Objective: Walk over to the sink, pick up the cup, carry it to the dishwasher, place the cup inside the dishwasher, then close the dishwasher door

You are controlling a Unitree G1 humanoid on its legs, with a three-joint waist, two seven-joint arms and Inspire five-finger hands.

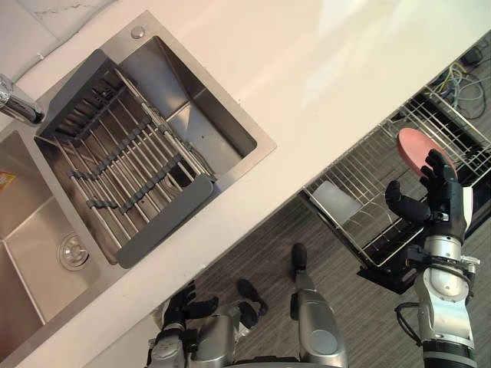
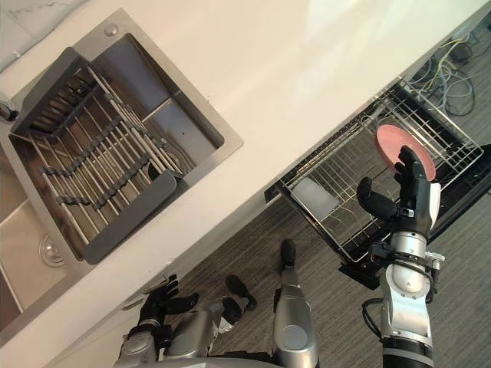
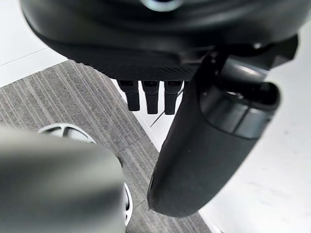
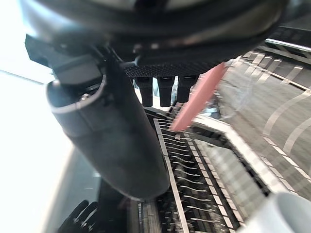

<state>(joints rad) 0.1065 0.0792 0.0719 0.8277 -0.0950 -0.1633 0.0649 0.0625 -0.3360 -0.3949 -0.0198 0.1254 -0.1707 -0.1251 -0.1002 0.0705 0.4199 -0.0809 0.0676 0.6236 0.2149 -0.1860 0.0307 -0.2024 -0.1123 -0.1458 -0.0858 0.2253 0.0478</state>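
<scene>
1. Two hands show, both holding nothing. The right hand [image 1: 439, 201] is raised over the pulled-out dishwasher basket [image 1: 367, 147], with its fingers straight and spread away from the thumb.
2. The left hand [image 1: 181, 303] hangs low by the counter [image 1: 330, 69] edge, its fingers loosely apart.
3. What looks like the cup [image 1: 336, 201], pale and clear, lies in the basket at the end nearest the counter, apart from both hands.
4. A pink plate [image 1: 414, 146] stands on edge in the basket, just past the right fingertips.
5. A grey drainer [image 1: 115, 161] sits across one basin of the sink [image 1: 230, 130], beside the tap [image 1: 19, 103].
</scene>
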